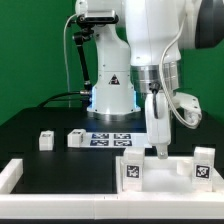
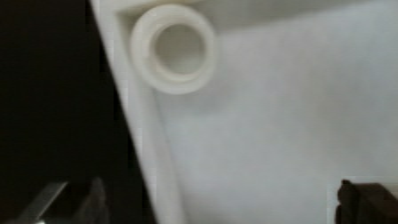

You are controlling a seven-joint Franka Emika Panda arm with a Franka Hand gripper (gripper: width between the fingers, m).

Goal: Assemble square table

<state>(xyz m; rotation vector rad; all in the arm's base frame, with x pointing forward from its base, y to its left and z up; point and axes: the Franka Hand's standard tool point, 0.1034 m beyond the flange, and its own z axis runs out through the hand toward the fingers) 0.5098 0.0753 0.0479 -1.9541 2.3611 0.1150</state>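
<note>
Just under gripper [image 1: 158, 149], square panel [image 2: 267, 130].

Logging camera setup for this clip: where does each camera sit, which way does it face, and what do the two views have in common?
Exterior view: off the arm, facing the robot's base across the black table; shows part of the arm, the open gripper above the square panel, loose legs and the marker board.
Wrist view: on the wrist, looking down along the gripper onto the square panel and its round socket; only the dark fingertips show.
Shared: the gripper, the square panel and the black table.
</note>
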